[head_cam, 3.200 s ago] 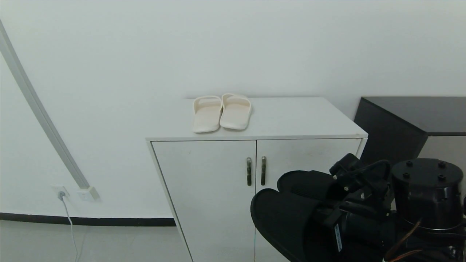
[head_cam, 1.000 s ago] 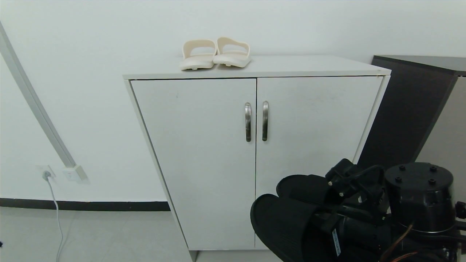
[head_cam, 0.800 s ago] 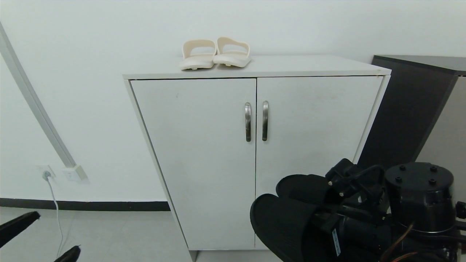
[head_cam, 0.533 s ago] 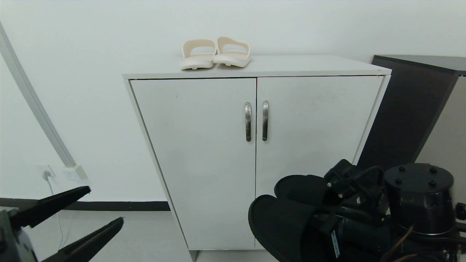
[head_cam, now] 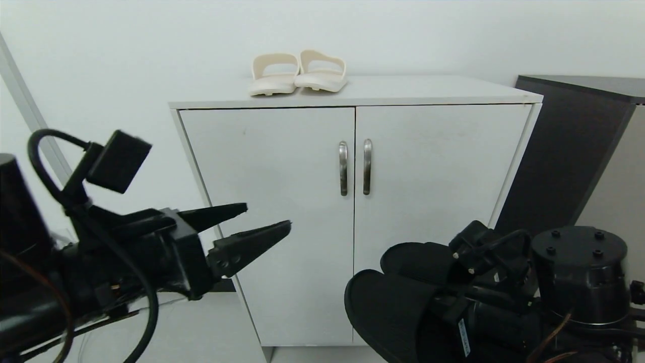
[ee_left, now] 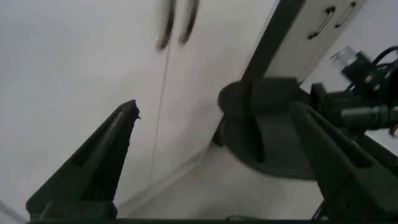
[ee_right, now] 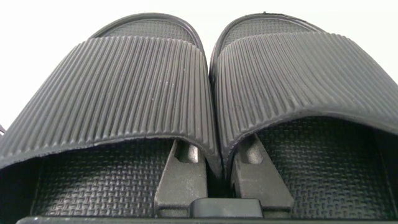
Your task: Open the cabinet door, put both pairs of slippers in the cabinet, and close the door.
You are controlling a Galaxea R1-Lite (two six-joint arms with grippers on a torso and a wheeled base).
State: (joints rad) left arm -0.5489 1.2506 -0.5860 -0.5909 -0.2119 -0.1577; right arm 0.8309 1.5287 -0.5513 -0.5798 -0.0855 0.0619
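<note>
A white two-door cabinet (head_cam: 282, 201) stands shut, with two metal handles (head_cam: 343, 168) side by side at its middle seam. A cream pair of slippers (head_cam: 298, 73) lies on its top. My left gripper (head_cam: 267, 216) is open in front of the left door, below and left of the handles, with nothing between its fingers; from the wrist it (ee_left: 214, 107) faces the doors. My right gripper (ee_right: 217, 177) is shut on the black pair of slippers (head_cam: 398, 297), pinching their inner sides together, low in front of the right door.
A dark cabinet (head_cam: 579, 151) stands against the white cabinet's right side. A grey conduit (head_cam: 15, 85) runs slanting down the wall on the left. Pale floor (head_cam: 201, 327) lies open before the cabinet's left half.
The head camera has dropped and now faces the doors. My left arm has risen from the lower left and swung in towards the left door. The right arm with the black slippers has barely moved.
</note>
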